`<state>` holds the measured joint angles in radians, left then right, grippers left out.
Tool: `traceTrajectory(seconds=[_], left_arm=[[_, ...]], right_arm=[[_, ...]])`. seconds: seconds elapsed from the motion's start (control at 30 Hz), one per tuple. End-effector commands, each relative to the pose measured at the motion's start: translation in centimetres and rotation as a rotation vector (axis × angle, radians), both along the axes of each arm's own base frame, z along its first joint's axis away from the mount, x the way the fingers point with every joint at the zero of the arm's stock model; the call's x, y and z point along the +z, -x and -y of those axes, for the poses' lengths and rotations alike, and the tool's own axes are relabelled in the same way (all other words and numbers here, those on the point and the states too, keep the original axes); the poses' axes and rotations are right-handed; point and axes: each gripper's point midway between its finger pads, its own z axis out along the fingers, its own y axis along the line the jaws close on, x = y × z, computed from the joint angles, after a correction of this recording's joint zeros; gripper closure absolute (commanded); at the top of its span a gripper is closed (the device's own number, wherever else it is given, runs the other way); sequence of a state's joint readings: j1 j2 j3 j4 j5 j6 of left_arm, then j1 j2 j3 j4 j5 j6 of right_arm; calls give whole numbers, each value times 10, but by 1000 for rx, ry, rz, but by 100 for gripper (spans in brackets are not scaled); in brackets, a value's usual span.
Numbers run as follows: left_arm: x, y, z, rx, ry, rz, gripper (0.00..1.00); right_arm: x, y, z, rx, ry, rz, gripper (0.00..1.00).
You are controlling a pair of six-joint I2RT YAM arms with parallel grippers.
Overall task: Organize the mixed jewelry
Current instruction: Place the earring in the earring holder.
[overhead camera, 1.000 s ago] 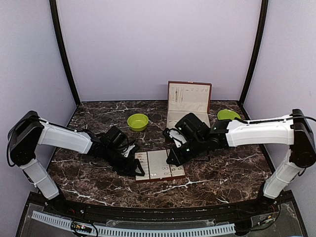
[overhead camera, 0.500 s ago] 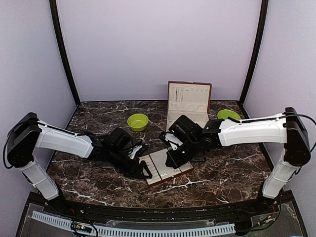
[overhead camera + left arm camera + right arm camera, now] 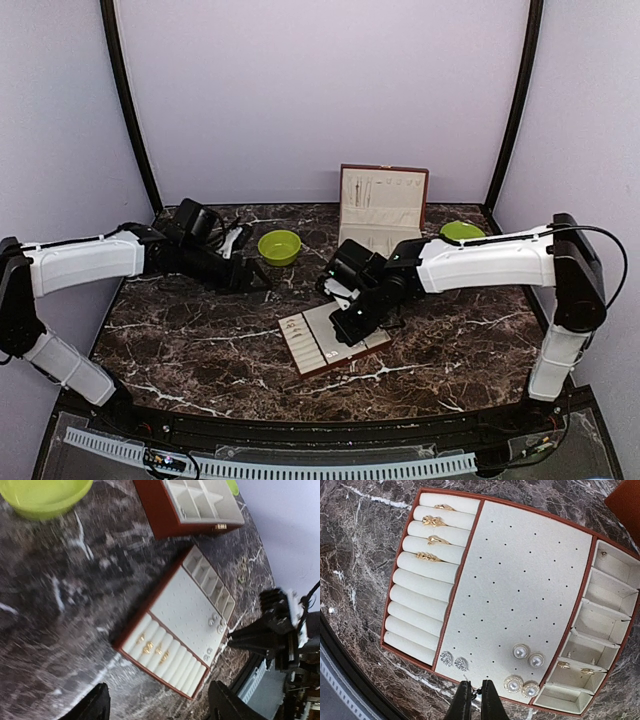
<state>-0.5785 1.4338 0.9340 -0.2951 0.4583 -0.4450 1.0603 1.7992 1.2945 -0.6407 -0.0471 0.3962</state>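
**Mixed jewelry being held in the cream-lined tray**

The mixed jewelry is being carried by a flat, red-brown rectangular tray with cream lining (image 3: 315, 350), which is lying askew on the dark marbled stone worktop (image 3: 200, 340). In the right wrist view, four small gold rings (image 3: 433, 521) are being gripped in neighbouring slots at one end of the ring rolls. On the perforated middle panel, three pairs are being shown close to one long edge: sparkling clear studs (image 3: 453, 661), plain pearl studs (image 3: 528, 655) and pearl studs with glittering rims (image 3: 521, 685). Two tiny gold studs (image 3: 575, 668) are lying in one of the small side compartments.

The right hand (image 3: 474, 700) is being held with its fingers pressed together at that same long edge, just beside the sparkling clear studs; whether anything is being touched cannot be told. The left hand (image 3: 159, 687) is being held spread wide, off the worktop and well apart from the tray, near the round lime-green bowl (image 3: 279, 246) at the back left.

Behind the tray, a red-brown hinged box (image 3: 383, 205) is standing open with its lid upright, and a lime-green plate (image 3: 462, 231) is lying to its right.
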Motion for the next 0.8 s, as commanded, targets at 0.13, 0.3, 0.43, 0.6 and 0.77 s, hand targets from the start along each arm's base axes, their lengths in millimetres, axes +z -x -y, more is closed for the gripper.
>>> traceTrajectory(seconds=[0.13,0.3,0.43,0.6,0.77], left_arm=[[78,-70,-57,112,-100,324,28],[71,-86,-69,145,-186,400,27],[56,-85,-71,141,-207,388,27],[52,-81,-74,139,-217,382,27],[53,-80,-73,137,-210,380,27]], right_arm=[[-7,-3,-6,29,65,-1,95],[-13,-5,-8,47,104,-16,95],[-17,-5,-9,67,138,-31,95],[-26,-4,-8,86,181,-51,95],[-28,-5,-6,96,210,-55,95]])
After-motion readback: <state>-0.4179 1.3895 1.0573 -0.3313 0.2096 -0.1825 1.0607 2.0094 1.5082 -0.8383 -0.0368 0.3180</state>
